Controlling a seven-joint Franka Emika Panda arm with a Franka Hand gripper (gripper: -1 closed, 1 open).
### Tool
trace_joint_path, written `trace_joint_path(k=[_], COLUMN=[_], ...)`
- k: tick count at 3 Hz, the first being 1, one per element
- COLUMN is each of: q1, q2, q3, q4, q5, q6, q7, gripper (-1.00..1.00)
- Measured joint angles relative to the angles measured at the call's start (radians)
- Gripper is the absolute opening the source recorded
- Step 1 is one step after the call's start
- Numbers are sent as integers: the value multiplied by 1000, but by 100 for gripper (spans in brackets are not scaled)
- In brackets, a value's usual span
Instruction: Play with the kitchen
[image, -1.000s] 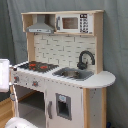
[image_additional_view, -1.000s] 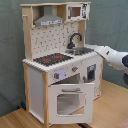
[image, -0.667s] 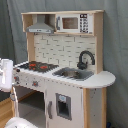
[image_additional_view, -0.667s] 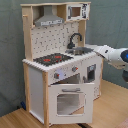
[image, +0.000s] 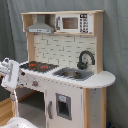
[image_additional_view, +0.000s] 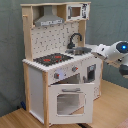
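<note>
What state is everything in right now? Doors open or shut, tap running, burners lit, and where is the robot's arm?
Oven door: open, swung well outward.
Small door under the sink: shut.
Faucet: upright over the sink, no water visible.
Hob: red rings showing, nothing on it.
Sink: nothing visible inside.
Microwave: door shut.
Robot arm: beside the kitchen's sink end, apparently not touching it.

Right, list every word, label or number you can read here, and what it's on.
None can be read.
The microwave panel on the kitchen shows small marks, too blurred to read.
The knobs below the hob show no legible markings.
</note>
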Motion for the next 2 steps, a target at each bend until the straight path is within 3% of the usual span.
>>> trace_joint_path(k=[2], q1=[-51], q2=[149], q3=[-24], q4=[11], q5=[42], q6=[46], q7=[-123], gripper=[100])
